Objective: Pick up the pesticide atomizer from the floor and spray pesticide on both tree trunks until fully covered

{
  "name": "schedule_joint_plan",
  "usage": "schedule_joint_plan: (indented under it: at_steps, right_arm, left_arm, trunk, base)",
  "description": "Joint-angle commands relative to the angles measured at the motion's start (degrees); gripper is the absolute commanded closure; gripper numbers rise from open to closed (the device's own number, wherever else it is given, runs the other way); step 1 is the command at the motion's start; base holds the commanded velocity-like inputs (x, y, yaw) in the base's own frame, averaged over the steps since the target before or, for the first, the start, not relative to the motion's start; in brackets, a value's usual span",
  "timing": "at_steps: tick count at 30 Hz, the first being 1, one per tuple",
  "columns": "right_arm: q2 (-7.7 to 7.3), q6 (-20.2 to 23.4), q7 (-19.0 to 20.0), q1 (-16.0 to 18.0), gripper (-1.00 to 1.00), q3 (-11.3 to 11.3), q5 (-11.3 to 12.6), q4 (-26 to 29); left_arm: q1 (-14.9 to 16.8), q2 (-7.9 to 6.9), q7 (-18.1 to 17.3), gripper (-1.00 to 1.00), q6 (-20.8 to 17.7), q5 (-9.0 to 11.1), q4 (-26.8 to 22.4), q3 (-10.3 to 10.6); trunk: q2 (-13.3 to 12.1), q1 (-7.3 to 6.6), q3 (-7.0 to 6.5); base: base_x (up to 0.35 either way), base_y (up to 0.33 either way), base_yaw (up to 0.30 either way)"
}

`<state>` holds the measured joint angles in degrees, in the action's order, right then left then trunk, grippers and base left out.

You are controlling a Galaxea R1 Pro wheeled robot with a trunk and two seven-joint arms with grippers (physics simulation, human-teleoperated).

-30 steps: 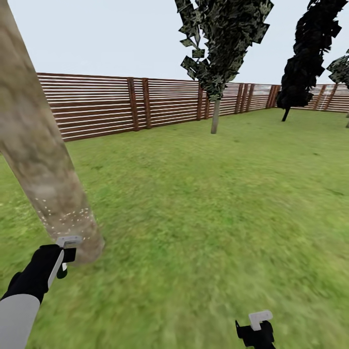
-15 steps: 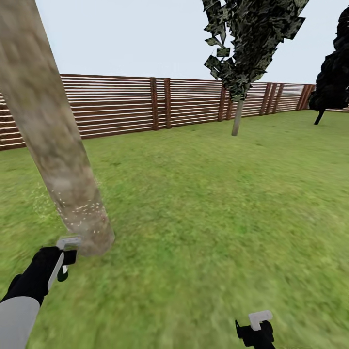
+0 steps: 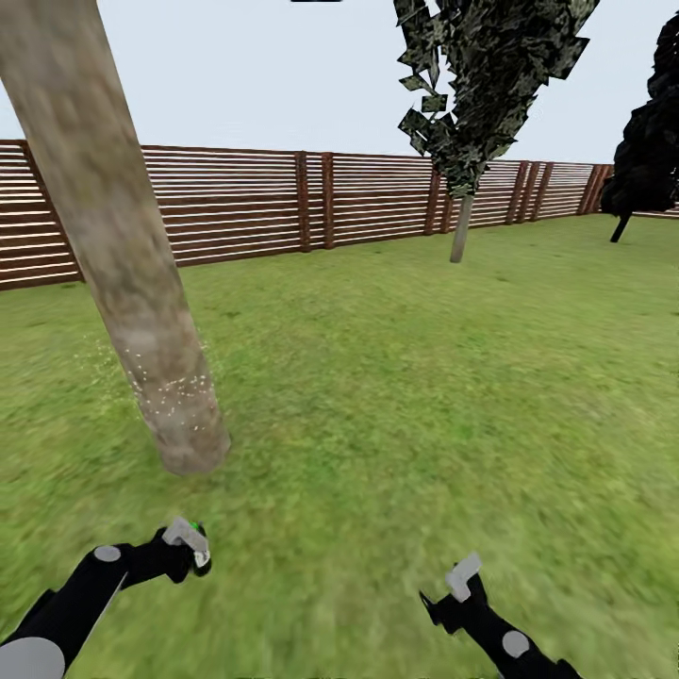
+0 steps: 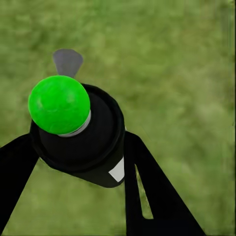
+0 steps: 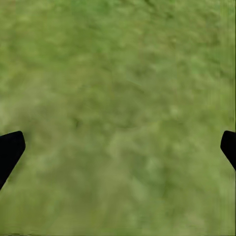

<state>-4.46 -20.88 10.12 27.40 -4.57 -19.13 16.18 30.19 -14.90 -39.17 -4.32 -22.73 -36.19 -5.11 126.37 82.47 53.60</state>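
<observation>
Jaws of the left gripper (image 4: 81,147) are pinched on the pesticide atomizer (image 4: 81,140), one black finger on each side of its body. In the left wrist view the atomizer shows end-on: a squat, dark, almost black cylinder with a pale grey collar, a bright green ball (image 4: 59,104) on its top and a small white patch low on its wall. In the head view the left gripper (image 3: 189,547) sits low at the left, above the grass, with a grey plate on top and a speck of green beside it; the atomizer itself is too small there to make out. Jaws of the right gripper (image 5: 118,147) are spread wide, only their two black tips showing at the edges of the right wrist view, with bare grass (image 5: 118,98) between them. Ahead of the left gripper rises a thick, pale grey-beige tree trunk (image 3: 123,255), leaning in the head view, with fine white specks scattered over its lower part. Farther off stands a second tree (image 3: 471,104) with a slim trunk and mottled green crown, near the brown slatted fence (image 3: 255,203).
</observation>
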Motion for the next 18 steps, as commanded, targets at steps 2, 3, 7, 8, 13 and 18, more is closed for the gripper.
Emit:
schedule_joint_plan:
  at_steps: [2, 3, 7, 8, 13, 18]
  right_arm:
    - [-0.10, 3.3, 10.5, 0.0, -1.00, -0.6, -1.5, 4.7]
    - [-0.11, 3.8, 13.1, 0.0, -1.00, -0.6, -1.6, 5.6]
    - [-0.19, 4.9, 22.8, 0.8, -1.00, -0.7, -1.9, 8.7]
    - [-0.16, 5.0, 23.1, 0.9, -1.00, -0.8, -1.9, 8.8]
    - [0.44, 4.9, 25.5, 0.9, 1.00, -5.0, -6.7, 10.4]
    - [0.89, 5.0, 34.6, 1.1, 1.00, -5.6, -7.5, 16.8]
  left_arm:
    - [0.2, 0.25, -7.9, 1.00, 1.3, -4.8, -0.2, -0.4]
    - [0.2, 0.34, -9.3, 1.00, 1.5, -5.8, -0.2, -0.4]
    - [0.6, 0.89, -12.4, 1.00, 1.5, -8.1, -0.3, -0.4]
    - [0.6, 0.91, -12.5, 1.00, 1.5, -8.1, -0.3, -0.4]
    - [0.5, 1.72, -12.6, 1.00, 1.4, -8.5, -0.2, 8.9]
    - [0.7, 5.28, -13.9, 1.00, 1.5, -8.9, -0.2, 13.3]
  trunk:
    - [0.0, -0.02, 0.05]
    - [0.0, -0.02, 0.05]
    - [0.0, -0.02, 0.05]
    - [0.0, -0.02, 0.05]
    - [0.0, -0.02, 0.05]
    - [0.0, -0.02, 0.05]
  base:
    - [-0.026, 0.000, 0.000]
    - [-0.008, 0.000, 0.000]
    - [-0.001, 0.000, 0.000]
    - [0.000, 0.000, 0.000]
    - [0.000, 0.000, 0.000]
    - [0.000, 0.000, 0.000]
